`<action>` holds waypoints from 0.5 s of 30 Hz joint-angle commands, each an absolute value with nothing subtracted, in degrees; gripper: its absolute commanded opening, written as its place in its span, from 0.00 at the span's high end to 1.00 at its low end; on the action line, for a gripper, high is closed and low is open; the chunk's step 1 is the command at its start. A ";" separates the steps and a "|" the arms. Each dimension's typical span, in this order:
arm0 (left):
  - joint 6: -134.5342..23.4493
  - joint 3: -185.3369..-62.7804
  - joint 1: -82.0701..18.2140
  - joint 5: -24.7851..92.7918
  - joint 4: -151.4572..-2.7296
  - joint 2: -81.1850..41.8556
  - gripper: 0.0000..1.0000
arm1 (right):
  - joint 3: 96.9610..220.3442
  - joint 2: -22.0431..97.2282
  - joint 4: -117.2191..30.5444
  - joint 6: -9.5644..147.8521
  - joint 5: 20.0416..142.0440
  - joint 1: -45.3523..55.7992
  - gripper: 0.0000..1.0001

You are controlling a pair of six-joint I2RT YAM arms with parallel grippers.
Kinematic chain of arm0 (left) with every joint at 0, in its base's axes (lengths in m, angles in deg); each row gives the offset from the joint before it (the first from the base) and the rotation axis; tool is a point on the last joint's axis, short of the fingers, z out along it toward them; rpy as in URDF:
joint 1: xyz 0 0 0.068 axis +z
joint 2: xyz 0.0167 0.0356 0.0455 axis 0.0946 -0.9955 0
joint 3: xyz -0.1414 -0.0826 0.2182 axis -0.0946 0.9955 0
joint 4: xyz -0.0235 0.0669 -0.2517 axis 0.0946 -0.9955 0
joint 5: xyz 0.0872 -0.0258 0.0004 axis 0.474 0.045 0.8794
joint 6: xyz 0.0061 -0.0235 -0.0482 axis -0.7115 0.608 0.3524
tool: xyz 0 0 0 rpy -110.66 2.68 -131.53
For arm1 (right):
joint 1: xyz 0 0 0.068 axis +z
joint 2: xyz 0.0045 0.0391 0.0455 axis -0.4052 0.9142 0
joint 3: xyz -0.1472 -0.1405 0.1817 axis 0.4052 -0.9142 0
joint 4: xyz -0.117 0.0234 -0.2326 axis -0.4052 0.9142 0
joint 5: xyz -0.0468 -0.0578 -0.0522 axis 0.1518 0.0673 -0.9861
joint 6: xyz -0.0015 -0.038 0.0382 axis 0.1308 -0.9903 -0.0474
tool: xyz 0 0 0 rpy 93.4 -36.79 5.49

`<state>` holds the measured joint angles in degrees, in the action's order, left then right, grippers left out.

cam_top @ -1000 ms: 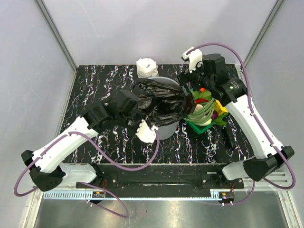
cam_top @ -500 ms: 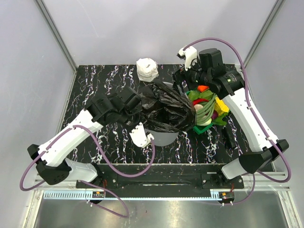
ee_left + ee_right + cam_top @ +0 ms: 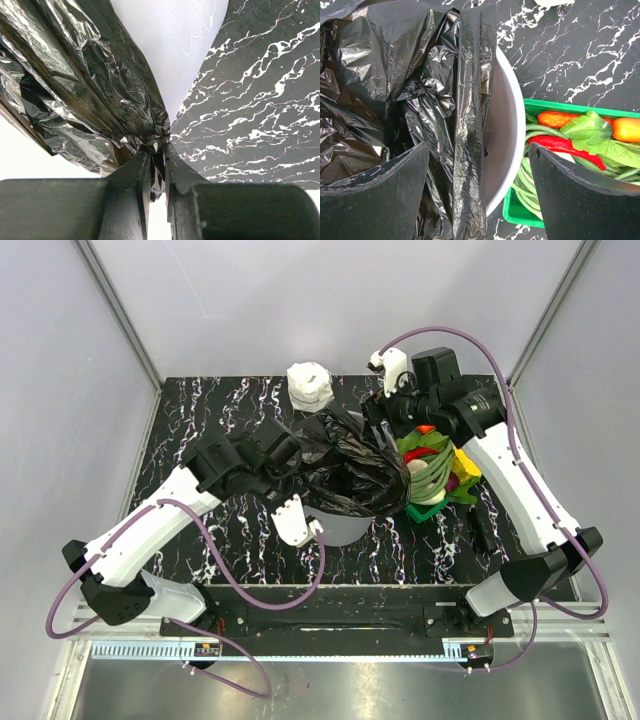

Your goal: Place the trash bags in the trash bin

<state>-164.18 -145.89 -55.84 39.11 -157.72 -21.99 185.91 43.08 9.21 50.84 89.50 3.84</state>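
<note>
Pinches trash bags (image 3: 85,75) (black, shiny, crinkly) tight in left end effector (image 3: 157,160), over trash bin (image 3: 507,135). Holds right end effector (image 3: 477,147) spread wide above bin rim.

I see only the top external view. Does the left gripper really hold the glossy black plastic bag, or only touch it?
Observer: It holds it. In the left wrist view the left gripper is shut on a pinched fold of the thin glossy black plastic bag.
Operator: And the other arm?
Observer: The right gripper is open. The right wrist view shows the rim of the light-grey round plastic bin below the gap between its fingers, ungripped.
</note>
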 commanded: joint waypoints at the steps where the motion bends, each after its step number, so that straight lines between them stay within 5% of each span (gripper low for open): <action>1: -165.83 -144.80 -56.05 40.59 -164.89 -19.50 1.00 | 185.68 44.31 8.98 50.90 91.24 3.61 0.16; 15: -163.89 -140.75 -55.97 41.21 -163.05 -16.95 1.00 | 186.11 47.74 9.07 50.99 93.44 2.73 0.41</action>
<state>-163.94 -141.67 -55.84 40.24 -156.84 -18.82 185.52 47.12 9.06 50.69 91.53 3.17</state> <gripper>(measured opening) 0.155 0.632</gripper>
